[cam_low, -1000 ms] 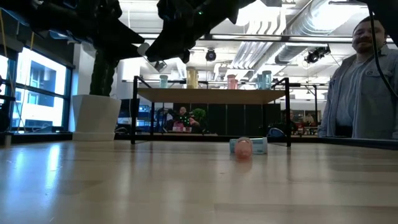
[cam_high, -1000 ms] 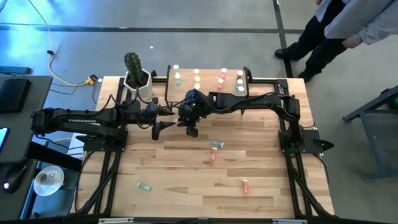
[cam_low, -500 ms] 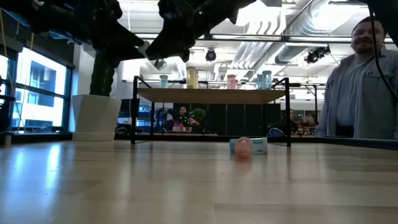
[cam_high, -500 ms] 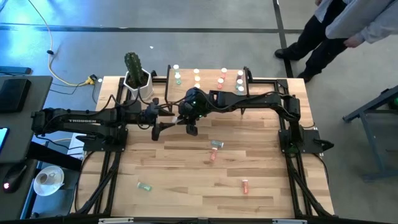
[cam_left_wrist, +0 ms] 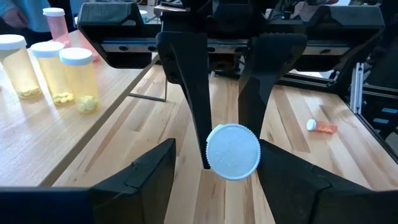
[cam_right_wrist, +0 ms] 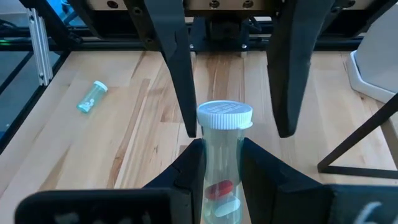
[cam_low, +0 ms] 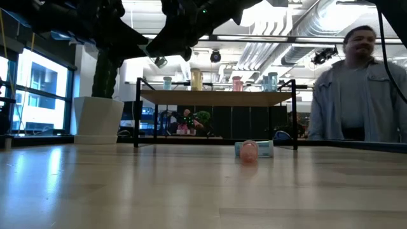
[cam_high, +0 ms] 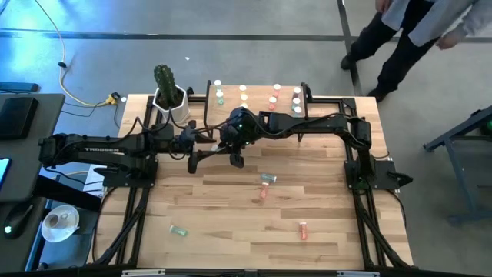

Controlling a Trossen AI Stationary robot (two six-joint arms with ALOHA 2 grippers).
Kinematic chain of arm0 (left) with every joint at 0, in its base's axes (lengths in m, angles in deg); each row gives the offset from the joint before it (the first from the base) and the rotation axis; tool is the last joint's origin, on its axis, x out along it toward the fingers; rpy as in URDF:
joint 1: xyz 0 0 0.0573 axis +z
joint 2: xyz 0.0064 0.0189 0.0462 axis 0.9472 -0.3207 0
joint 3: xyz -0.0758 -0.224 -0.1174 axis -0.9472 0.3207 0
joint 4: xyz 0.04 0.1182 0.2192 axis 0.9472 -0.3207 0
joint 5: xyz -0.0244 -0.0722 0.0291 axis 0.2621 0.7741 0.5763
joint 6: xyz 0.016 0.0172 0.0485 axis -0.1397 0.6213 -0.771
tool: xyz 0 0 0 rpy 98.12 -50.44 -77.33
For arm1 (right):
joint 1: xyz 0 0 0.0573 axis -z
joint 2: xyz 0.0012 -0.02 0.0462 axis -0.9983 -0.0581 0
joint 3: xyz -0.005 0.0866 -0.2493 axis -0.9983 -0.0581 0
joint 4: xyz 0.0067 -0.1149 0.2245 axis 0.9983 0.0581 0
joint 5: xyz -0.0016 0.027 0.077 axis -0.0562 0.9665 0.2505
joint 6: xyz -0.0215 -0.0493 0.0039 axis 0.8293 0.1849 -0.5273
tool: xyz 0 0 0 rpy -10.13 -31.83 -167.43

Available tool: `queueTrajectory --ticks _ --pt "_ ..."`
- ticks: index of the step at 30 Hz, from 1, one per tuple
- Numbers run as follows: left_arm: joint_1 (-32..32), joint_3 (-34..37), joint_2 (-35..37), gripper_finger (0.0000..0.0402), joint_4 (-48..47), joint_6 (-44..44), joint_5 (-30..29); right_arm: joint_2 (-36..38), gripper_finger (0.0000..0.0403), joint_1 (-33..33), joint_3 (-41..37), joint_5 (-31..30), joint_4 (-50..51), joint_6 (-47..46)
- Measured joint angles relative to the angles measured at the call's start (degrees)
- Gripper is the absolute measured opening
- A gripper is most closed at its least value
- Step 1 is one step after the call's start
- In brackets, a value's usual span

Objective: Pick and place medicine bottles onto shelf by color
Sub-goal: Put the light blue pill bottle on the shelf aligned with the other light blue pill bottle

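Observation:
Above the table's middle my two grippers meet. My right gripper [cam_right_wrist: 222,163] is shut on a clear medicine bottle [cam_right_wrist: 222,149] with a white cap [cam_left_wrist: 233,151]. My left gripper [cam_left_wrist: 216,149] is open. Its fingers [cam_right_wrist: 177,68] stand on either side of the cap, and I see no touch. In the high view the left gripper [cam_high: 198,152] faces the right gripper [cam_high: 233,152]. The shelf [cam_high: 257,108] at the far edge carries green [cam_high: 220,97], yellow [cam_high: 244,96], pink [cam_high: 274,98] and pale [cam_high: 297,100] bottles standing upright. My right gripper pinches the bottle's body [cam_right_wrist: 222,177] below the cap between its two fingers. The fingers come from the table's right, slanting down, and lie along the bottle. The cap end sticks out past the fingertips toward my left gripper. The bottle is lifted clear of the table.
Loose bottles lie on the table: a teal one [cam_high: 267,178] and a pink one [cam_high: 263,192] near the middle, a green one [cam_high: 178,230] near left, an orange one [cam_high: 303,229] near right. A cactus pot [cam_high: 171,98] stands far left. A person [cam_low: 356,89] is beyond the far right corner.
Both arms have kept their places with the bottle between them. The person beyond the table's far right corner has stepped sideways.

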Motion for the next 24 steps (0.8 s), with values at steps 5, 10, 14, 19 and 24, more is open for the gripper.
queueTrajectory --ticks 5,10,14,19,24 --pt "0.0 0.0 0.0 0.0176 0.0 0.0 0.1 0.0 0.0068 0.0 0.0 -0.1 0.0 0.0" --pt "0.0 0.0 0.0 0.0146 0.2 -0.1 0.2 0.0 0.0068 0.0 0.0 -0.2 -0.1 0.0" --pt "0.0 0.0 0.0 0.0128 0.2 -1.4 0.4 0.0 0.0068 0.0 0.0 -0.3 -0.1 0.0" --pt "0.0 0.0 0.0 0.0116 0.2 -1.5 0.3 0.0 0.0068 0.0 0.0 -0.3 0.0 0.0" --pt "0.0 0.0 0.0 0.0116 0.2 -1.5 0.2 0.0 0.0068 0.0 0.0 -0.3 0.0 0.0"
